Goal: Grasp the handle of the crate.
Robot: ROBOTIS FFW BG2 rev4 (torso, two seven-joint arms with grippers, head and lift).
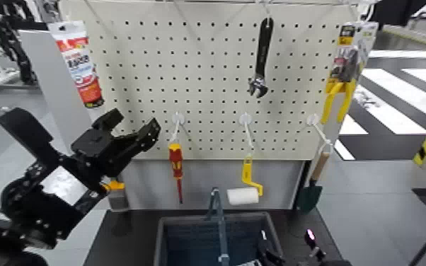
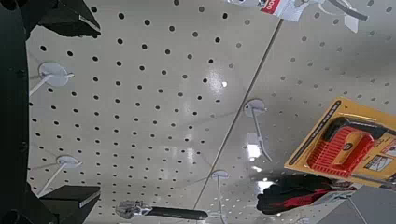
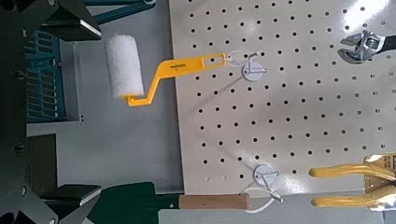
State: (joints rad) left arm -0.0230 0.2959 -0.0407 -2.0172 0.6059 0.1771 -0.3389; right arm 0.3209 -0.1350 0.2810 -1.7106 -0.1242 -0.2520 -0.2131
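Nearest: left pincer (image 2: 93, 112), open, before one pegboard (image 1: 202, 92). On dark surface (image 1: 110, 237), grey floor (image 1: 378, 191) around: one crate (image 1: 177, 221), one handle (image 1: 221, 223) upright mid-crate, right pincer (image 3: 89, 112) open nearby.

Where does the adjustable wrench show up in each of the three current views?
Head view: wrench, upper part, right of centre, hanging jaw end down.
Left wrist view: wrench, along the bottom edge, left of the middle, lying sideways in the picture.
Right wrist view: wrench, upper right, its handle cut off by the edge.
Shared landmark: the perforated pegboard.
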